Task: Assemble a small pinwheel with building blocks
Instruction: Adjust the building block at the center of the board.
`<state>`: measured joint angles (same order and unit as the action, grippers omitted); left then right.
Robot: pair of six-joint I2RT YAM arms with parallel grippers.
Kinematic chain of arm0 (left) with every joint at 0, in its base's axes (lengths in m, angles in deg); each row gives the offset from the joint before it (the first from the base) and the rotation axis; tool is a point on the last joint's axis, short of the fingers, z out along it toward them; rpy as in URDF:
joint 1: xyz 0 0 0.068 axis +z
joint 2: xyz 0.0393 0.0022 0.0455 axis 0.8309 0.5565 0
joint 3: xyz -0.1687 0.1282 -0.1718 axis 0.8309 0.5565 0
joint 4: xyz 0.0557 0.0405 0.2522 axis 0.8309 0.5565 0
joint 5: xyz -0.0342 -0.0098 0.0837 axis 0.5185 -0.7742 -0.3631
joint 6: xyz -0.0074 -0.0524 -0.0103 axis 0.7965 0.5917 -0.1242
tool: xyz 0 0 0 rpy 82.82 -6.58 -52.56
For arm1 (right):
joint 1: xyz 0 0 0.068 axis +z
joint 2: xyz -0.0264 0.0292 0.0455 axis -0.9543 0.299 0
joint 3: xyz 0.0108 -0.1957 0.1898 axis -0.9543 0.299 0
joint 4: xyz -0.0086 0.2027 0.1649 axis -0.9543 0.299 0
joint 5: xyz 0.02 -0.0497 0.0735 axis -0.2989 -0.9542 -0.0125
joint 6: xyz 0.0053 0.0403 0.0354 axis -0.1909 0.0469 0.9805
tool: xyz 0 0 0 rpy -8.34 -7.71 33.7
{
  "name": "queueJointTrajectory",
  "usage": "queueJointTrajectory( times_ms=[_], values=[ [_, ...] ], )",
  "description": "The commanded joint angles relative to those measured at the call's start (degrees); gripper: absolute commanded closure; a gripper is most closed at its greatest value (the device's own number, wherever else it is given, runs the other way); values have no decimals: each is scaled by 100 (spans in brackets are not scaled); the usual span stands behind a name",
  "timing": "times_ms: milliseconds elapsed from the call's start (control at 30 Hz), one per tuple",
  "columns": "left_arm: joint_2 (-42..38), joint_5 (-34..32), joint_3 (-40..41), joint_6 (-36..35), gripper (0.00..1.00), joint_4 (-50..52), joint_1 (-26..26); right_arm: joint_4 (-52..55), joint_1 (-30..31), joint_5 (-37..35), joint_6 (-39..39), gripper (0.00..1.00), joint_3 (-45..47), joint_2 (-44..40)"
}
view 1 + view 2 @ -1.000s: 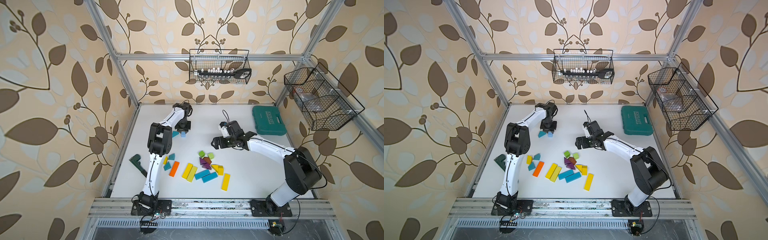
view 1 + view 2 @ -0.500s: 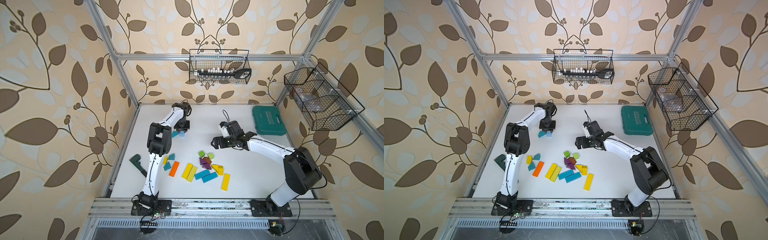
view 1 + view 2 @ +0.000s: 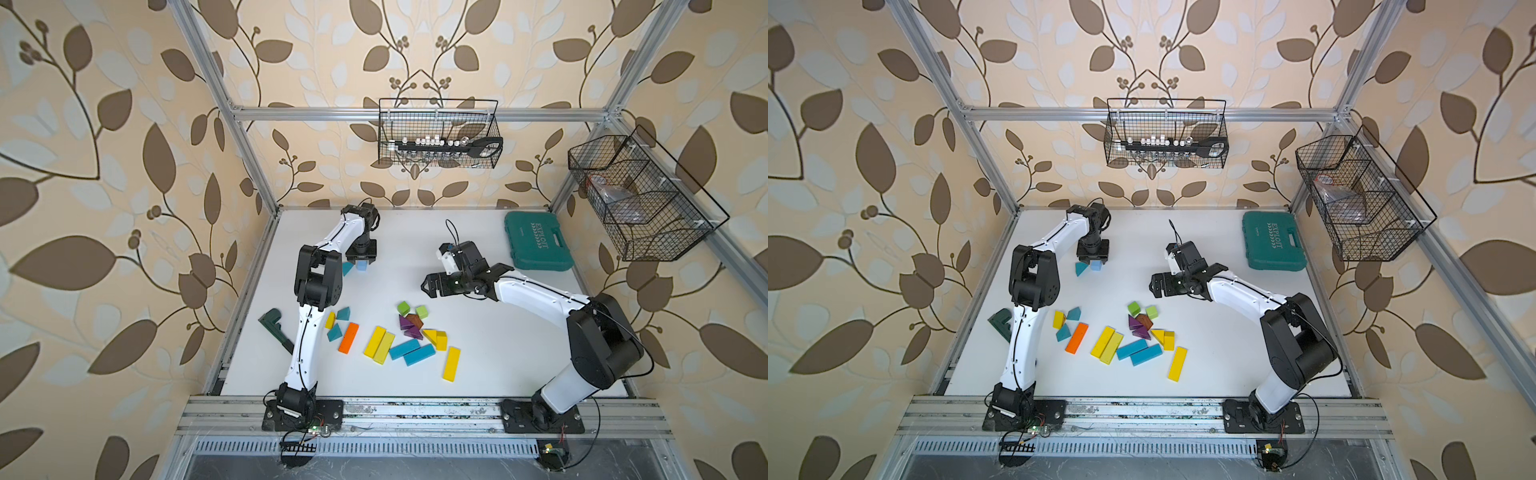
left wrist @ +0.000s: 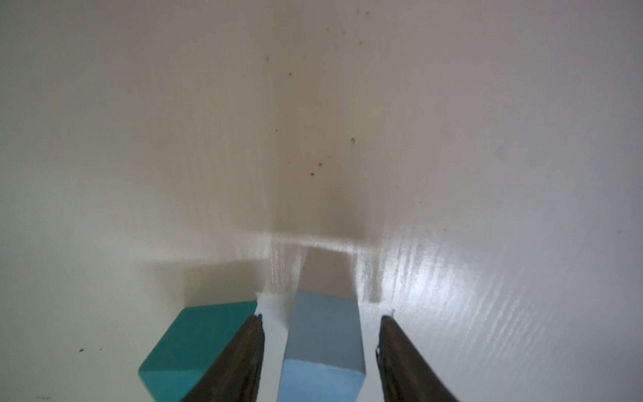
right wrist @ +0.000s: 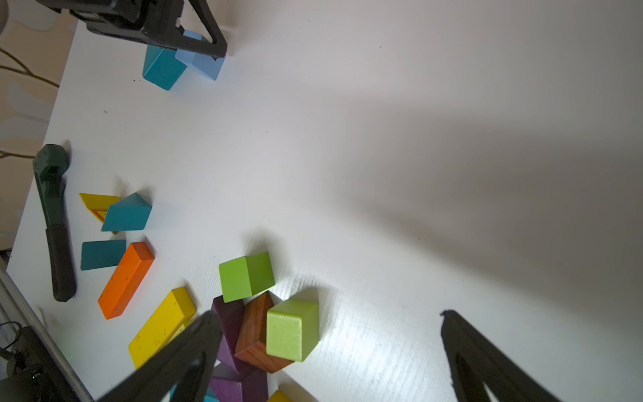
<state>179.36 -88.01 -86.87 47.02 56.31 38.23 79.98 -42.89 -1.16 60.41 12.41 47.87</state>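
My left gripper [image 4: 322, 316] is at the back left of the table, lowered over a light-blue cube [image 4: 323, 341]. Its jaws stand open, with a gap on each side of the cube. The cube rests on the table next to a teal wedge [image 4: 198, 341]; both show in a top view, cube [image 3: 362, 266] and wedge [image 3: 347, 268]. My right gripper [image 5: 328, 315] hovers wide open and empty behind the main pile. Two green cubes [image 5: 245, 276] [image 5: 292, 329], a brown wedge [image 5: 255, 330] and purple wedges [image 5: 229, 323] lie just ahead of it. An orange bar [image 3: 348, 337], yellow bars [image 3: 379, 344] and blue bars [image 3: 411, 351] lie nearer the front.
A teal tool case [image 3: 538, 241] lies at the back right. A dark green tool [image 3: 274, 328] lies along the table's left edge. Wire baskets hang on the back wall [image 3: 438, 133] and the right wall [image 3: 640, 195].
My left gripper's jaws have opened off the light-blue cube, which stays on the table beside the teal wedge. The right arm has not moved.
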Motion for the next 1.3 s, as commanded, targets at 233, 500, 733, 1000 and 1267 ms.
queueJointTrajectory(
  times_ms=[233,500,733,1000,1267],
  values=[
    [-481,-54,-316,111,32,277,29,-122,-19,180,71,0,76,108],
    [-1765,-305,1307,1343,30,-321,685,-192,-19,246,99,0,133,126],
    [-2035,746,2355,1710,30,-1214,1426,-244,-18,316,88,0,173,101],
    [-1574,1123,2074,1762,32,-1357,1426,-254,-18,349,67,0,182,71],
    [-1220,1252,1877,1701,53,-1242,1418,-267,-21,347,40,0,199,90]
  ],
)
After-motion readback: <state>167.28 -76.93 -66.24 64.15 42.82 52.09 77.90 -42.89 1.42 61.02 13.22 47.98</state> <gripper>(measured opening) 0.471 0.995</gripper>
